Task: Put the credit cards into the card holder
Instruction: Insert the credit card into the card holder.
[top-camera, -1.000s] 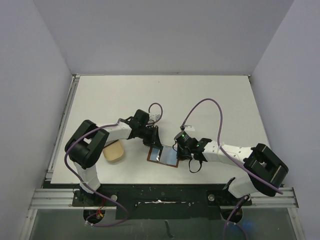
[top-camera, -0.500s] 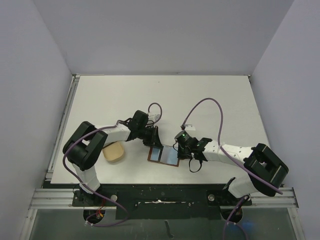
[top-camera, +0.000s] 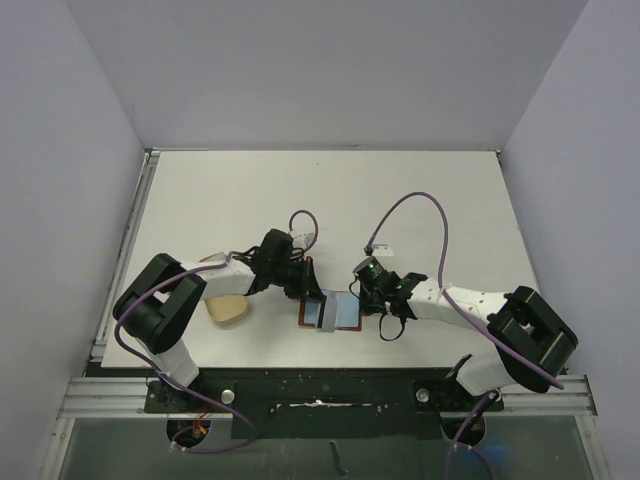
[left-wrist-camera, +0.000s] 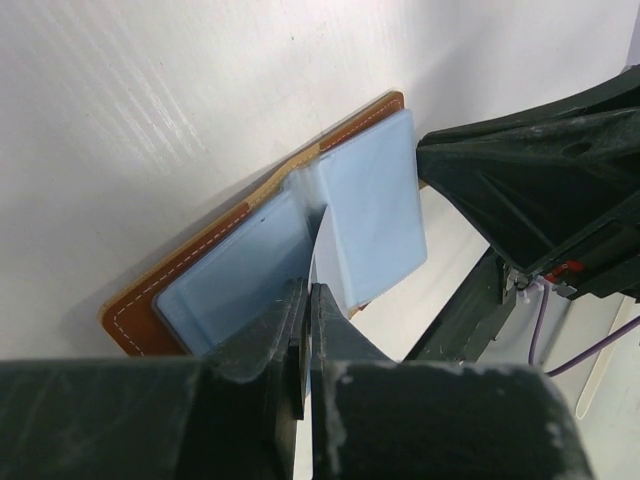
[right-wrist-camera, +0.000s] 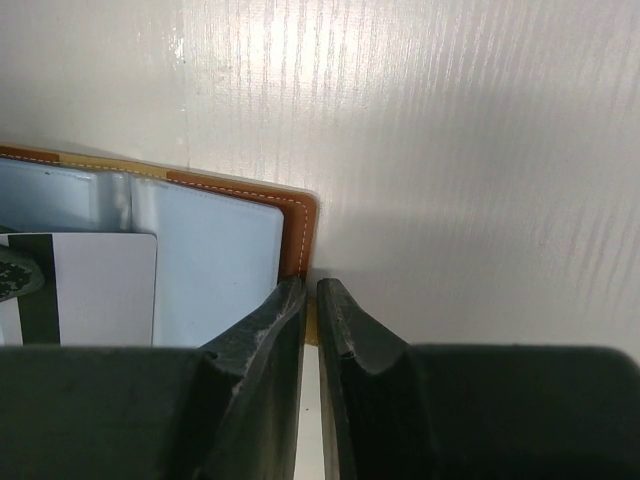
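Note:
The card holder (top-camera: 345, 313) lies open near the table's front edge, brown outside and pale blue inside (left-wrist-camera: 230, 280). My left gripper (left-wrist-camera: 305, 288) is shut on a credit card (left-wrist-camera: 317, 230), seen edge-on, whose far end reaches into the holder's centre fold. From the right wrist view that card (right-wrist-camera: 100, 290) shows a pale face with a dark stripe over the holder's left half. My right gripper (right-wrist-camera: 310, 285) is shut on the holder's right brown edge (right-wrist-camera: 297, 235). From above, the left gripper (top-camera: 307, 293) and right gripper (top-camera: 362, 303) flank the holder.
A tan rounded dish (top-camera: 228, 310) sits left of the holder, beside the left arm's forearm. The right arm's purple cable (top-camera: 420, 215) loops over the table behind the holder. The table's front edge (top-camera: 330, 362) runs just below the holder.
The left arm has risen slightly, keeping its card over the holder. The holder has swung square and shifted slightly right. The right jaws have narrowed onto its edge.

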